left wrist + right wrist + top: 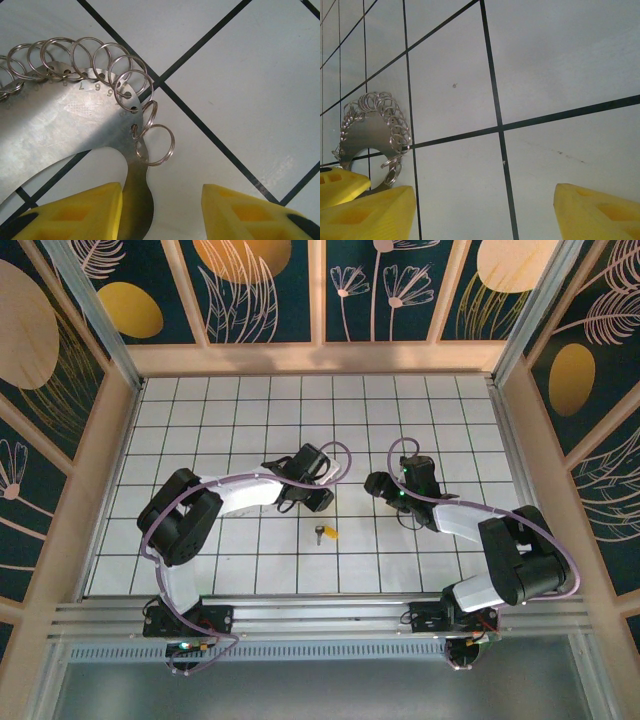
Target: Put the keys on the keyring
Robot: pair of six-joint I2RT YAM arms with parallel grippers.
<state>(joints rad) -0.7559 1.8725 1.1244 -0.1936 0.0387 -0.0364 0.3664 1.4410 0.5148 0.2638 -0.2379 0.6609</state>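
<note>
1. Nearest, in the top view, on the white tiled table (270,570): the key (321,533), small and silver, with a yellow-orange tag (331,533) touching its right end. Lying flat inside one tile, roughly midway between the two arms.
2. Just beyond the key: the left gripper (162,200), low over the tiles, jaws about half open around the keyring's tail. Yellow fingers (75,212) at the bottom of the left wrist view.
3. Between those fingers, close beside the left one: the narrow tail of the keyring (65,125), a flat crescent of bright metal resting on the tiles. Contact between tail and pad: cannot tell.
4. Along the crescent's outer edge: a row of split rings (156,145), threaded through small holes with stamped digits, overlapping one another and standing tilted. Last ring, nearest the tail, out over white tile.
5. Across from the left gripper, on the right: the right gripper (485,215), jaws open wider, gripping nothing, with bare tile and black grout lines between its yellow fingers (600,212).
6. Farther off in the right wrist view, at the left edge: the same keyring with its fan of rings, and a yellow finger of the left gripper just beside its lower end.
7. Key and keyring apart, the key loose on the table.
8. Farthest back: dark-blue wall panels (260,290) with painted leaves and orange discs, set in pale wooden frames.
</note>
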